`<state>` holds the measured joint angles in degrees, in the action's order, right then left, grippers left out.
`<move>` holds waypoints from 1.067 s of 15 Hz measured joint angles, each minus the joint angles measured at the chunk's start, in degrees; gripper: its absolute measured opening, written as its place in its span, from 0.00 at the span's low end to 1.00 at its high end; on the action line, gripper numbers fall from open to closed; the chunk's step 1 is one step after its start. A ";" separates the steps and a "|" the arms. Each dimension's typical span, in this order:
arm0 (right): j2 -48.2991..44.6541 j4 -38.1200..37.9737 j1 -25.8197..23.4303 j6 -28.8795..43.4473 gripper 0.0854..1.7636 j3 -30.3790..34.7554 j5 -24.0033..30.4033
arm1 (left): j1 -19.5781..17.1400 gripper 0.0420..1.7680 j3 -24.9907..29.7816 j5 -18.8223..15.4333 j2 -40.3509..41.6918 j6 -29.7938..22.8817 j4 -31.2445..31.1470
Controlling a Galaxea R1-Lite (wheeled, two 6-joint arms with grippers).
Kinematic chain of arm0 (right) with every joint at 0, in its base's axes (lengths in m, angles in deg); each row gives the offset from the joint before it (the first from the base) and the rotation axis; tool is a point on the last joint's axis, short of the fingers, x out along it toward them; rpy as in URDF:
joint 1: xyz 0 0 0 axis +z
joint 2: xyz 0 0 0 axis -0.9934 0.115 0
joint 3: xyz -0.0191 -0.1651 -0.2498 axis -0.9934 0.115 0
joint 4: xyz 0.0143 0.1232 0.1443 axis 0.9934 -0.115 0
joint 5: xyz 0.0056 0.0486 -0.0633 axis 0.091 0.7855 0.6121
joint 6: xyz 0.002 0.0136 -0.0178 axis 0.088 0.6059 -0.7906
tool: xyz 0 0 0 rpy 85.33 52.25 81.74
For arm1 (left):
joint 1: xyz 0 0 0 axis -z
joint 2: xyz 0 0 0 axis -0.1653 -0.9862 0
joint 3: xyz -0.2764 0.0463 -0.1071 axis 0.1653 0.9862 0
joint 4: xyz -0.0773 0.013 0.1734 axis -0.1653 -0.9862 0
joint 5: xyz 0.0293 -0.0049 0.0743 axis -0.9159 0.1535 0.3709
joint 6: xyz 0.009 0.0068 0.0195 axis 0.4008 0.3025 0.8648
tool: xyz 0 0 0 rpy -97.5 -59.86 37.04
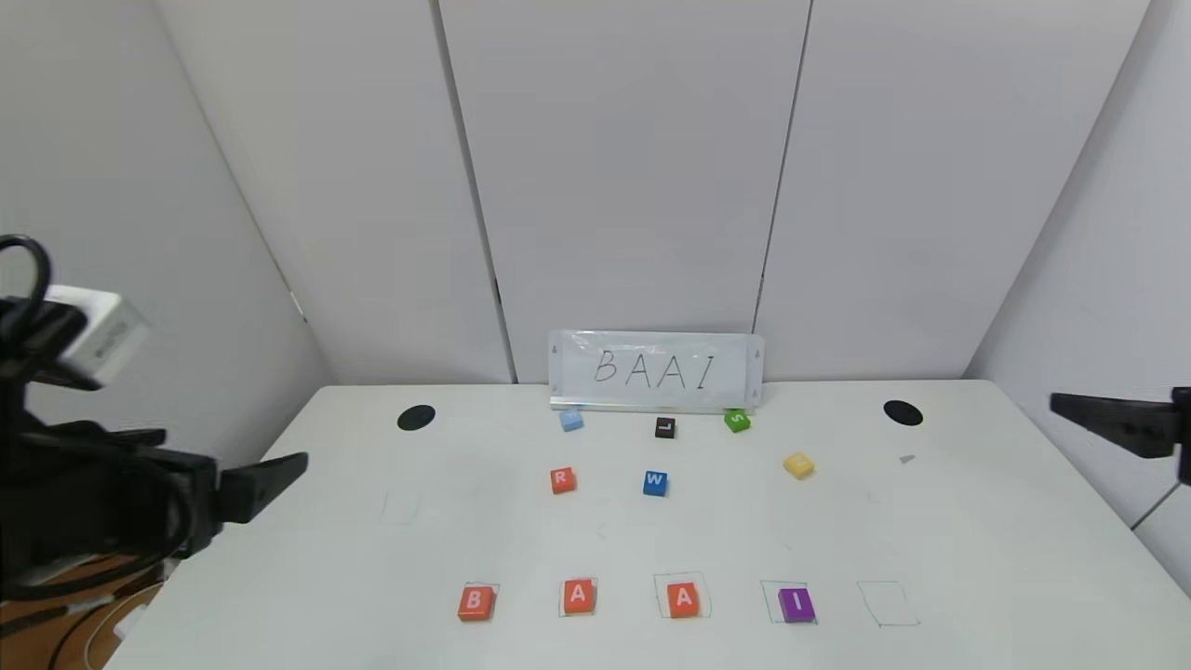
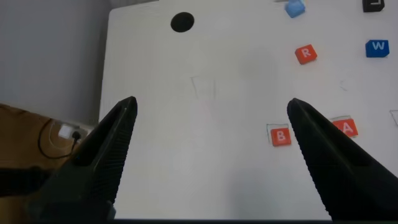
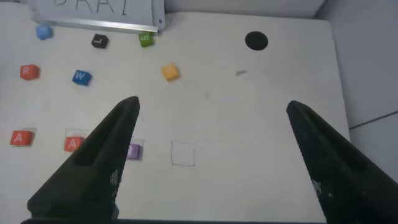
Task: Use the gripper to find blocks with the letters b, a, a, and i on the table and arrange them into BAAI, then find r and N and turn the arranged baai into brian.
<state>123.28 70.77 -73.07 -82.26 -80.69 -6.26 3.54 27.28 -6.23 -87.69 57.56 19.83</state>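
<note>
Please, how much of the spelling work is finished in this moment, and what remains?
Done: the orange-red B cube, two orange-red A cubes and the purple I cube stand in a row reading BAAI on the white table. In hand: nothing; the left end effector and right end effector hover open and empty at the table's sides. Left: the orange-red R cube sits untouched behind the row; no N is readable.

Smooth matt white table (image 1: 977, 558), matt plastic-looking blocks (image 1: 579, 596), glossy sign (image 1: 656, 370), ridged black fingers (image 2: 112, 149)
</note>
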 joint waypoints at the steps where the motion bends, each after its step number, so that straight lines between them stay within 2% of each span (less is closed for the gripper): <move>1: -4.43 -0.24 -0.13 -0.55 0.96 1.13 -0.02 | -0.02 0.97 0.26 0.80 4.38 1.02 -2.43; 5: -22.89 -6.30 -1.29 -2.50 0.96 3.10 -0.09 | 0.06 0.97 0.04 2.15 23.26 6.36 -11.85; 8: -35.39 -13.31 -3.35 -5.79 0.96 1.66 0.20 | -2.32 0.97 -0.22 1.78 37.02 9.45 -17.51; 12: -46.78 -18.07 -7.44 -10.03 0.96 0.11 1.49 | -8.84 0.97 1.02 -3.00 48.09 12.43 -19.40; 14: -50.46 -18.26 -7.98 -10.34 0.96 0.24 2.19 | -10.83 0.97 1.27 -5.58 51.49 12.61 -19.72; 16: -53.52 -18.29 -8.95 -10.18 0.96 0.67 5.39 | -12.35 0.97 1.82 -6.92 55.08 12.61 -19.70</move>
<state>69.77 52.49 -82.02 -92.44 -80.02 -0.88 -8.81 29.09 -13.15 -32.61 70.16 0.13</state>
